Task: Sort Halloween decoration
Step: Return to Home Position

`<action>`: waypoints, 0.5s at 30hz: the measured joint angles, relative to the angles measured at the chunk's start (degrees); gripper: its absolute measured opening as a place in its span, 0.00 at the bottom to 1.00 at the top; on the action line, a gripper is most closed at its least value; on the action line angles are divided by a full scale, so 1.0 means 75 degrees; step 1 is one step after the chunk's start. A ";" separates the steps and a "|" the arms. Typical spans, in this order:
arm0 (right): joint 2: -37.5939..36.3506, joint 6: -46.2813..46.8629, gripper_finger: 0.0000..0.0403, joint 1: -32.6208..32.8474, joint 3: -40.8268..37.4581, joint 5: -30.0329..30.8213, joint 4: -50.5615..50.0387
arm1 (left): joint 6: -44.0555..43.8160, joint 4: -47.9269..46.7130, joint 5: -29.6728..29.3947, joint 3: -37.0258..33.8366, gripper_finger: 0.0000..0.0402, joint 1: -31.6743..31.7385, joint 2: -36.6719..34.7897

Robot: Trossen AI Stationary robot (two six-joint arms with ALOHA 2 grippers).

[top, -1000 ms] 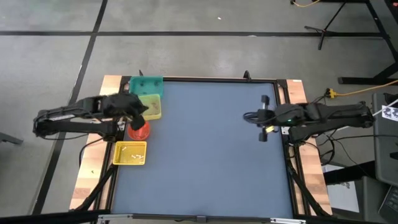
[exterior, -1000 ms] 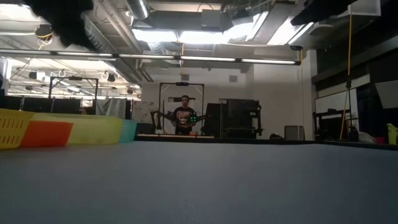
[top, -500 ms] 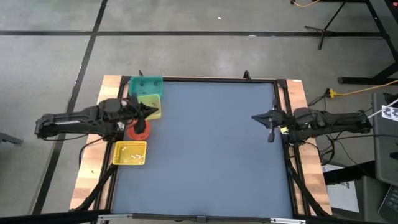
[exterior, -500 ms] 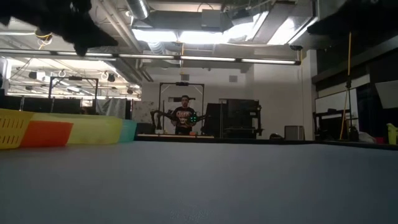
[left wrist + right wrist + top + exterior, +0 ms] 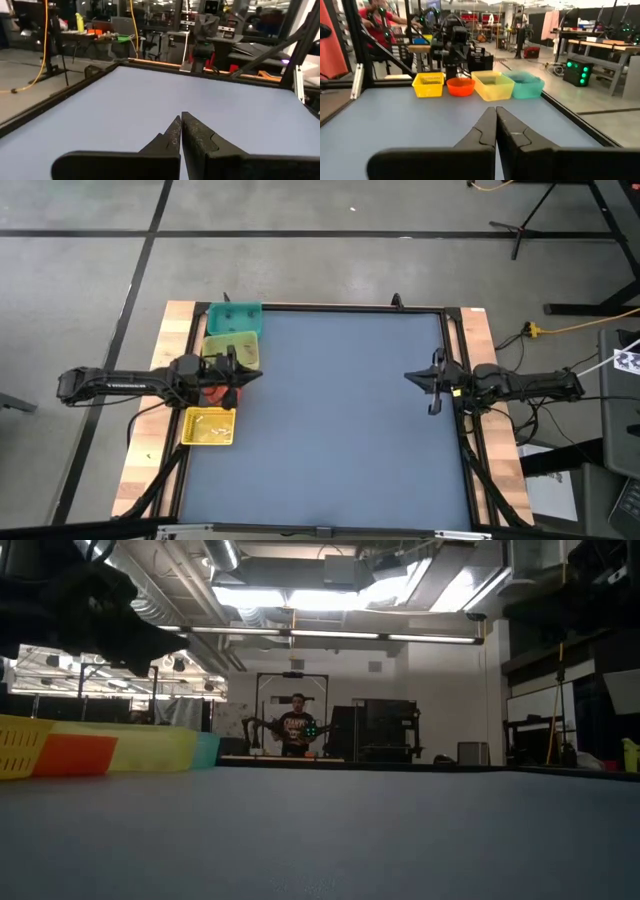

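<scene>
**Sorted trinkets lie on the left arm's side**

Both grippers are empty, jaws pressed together. The left gripper hangs over the orange bin, in the row of bins along the table's left edge. The right gripper is at the right edge, well apart. Some of the decoration, thin white sticks, lies in the yellow basket at the row's near end, so homing likely needs no grasp

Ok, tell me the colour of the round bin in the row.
Orange-red. The round bin shows best in the right wrist view.
</scene>
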 joint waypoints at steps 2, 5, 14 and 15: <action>-0.0213 0.0005 0.01 0.0000 -0.0116 -0.0112 0.0074 | 0.0168 0.0037 0.0025 -0.0027 0.00 0.0000 0.0000; -0.0466 0.0033 0.01 0.0000 -0.0310 -0.0275 0.0062 | 0.0496 0.0054 0.0247 -0.0027 0.00 0.0000 0.0000; -0.0942 0.0575 0.01 0.0000 -0.1124 -0.0525 0.0491 | 0.0859 -0.0031 0.0353 -0.0027 0.00 0.0000 0.0001; -0.0942 0.0576 0.01 0.0000 -0.1171 -0.0639 0.0626 | 0.0926 -0.0065 0.0354 -0.0027 0.00 0.0000 0.0003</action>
